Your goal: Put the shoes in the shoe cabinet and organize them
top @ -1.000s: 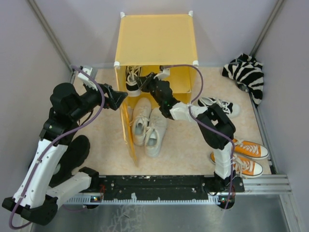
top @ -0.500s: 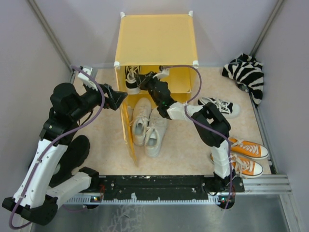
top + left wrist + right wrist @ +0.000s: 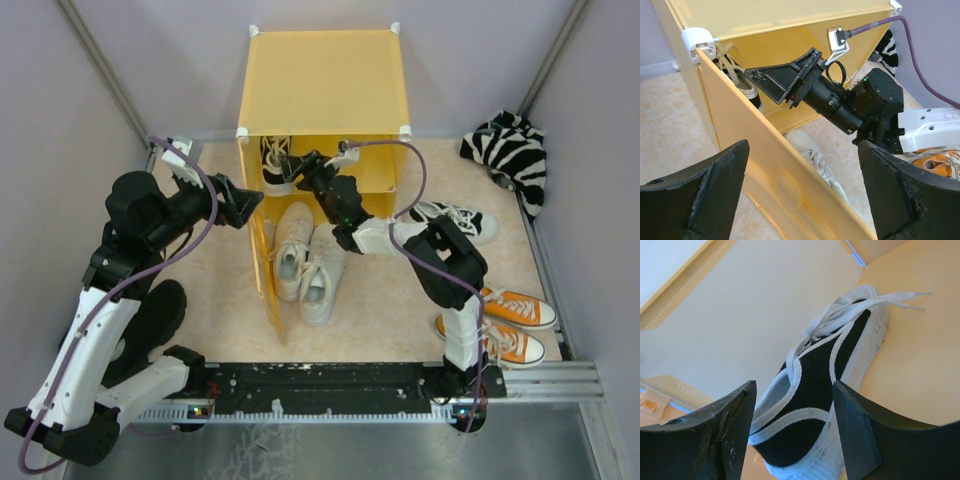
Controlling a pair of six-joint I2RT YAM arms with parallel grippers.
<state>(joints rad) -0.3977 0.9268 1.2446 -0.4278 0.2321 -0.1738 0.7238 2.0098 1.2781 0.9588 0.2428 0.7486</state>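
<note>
One black canvas sneaker with white sole and laces [image 3: 273, 165] lies in the upper compartment of the yellow-orange plastic cube cabinet [image 3: 325, 80], on the inner shelf close to the left wall. The right tool [image 3: 300, 166] reaches into that same compartment, just beside the shoe. In the right wrist view its fingers [image 3: 710, 435] are spread wide, with the sneaker's heel end in the gap between them. Whether either pad touches the shoe cannot be told.

The left tool [image 3: 245, 205] sits at the upper edge of the cabinet's hinged door [image 3: 265, 270], which stands swung out. In the left wrist view its fingers are spread apart too, one on each side of the door panel.

On the beige tabletop [image 3: 380, 300], the pair of off-white sneakers [image 3: 305, 255] lies side by side right in front of the cabinet's opening. The second black sneaker [image 3: 455, 220] rests to the right of the cabinet. The orange pair [image 3: 510, 325] lies nearer the right arm's base.
</note>
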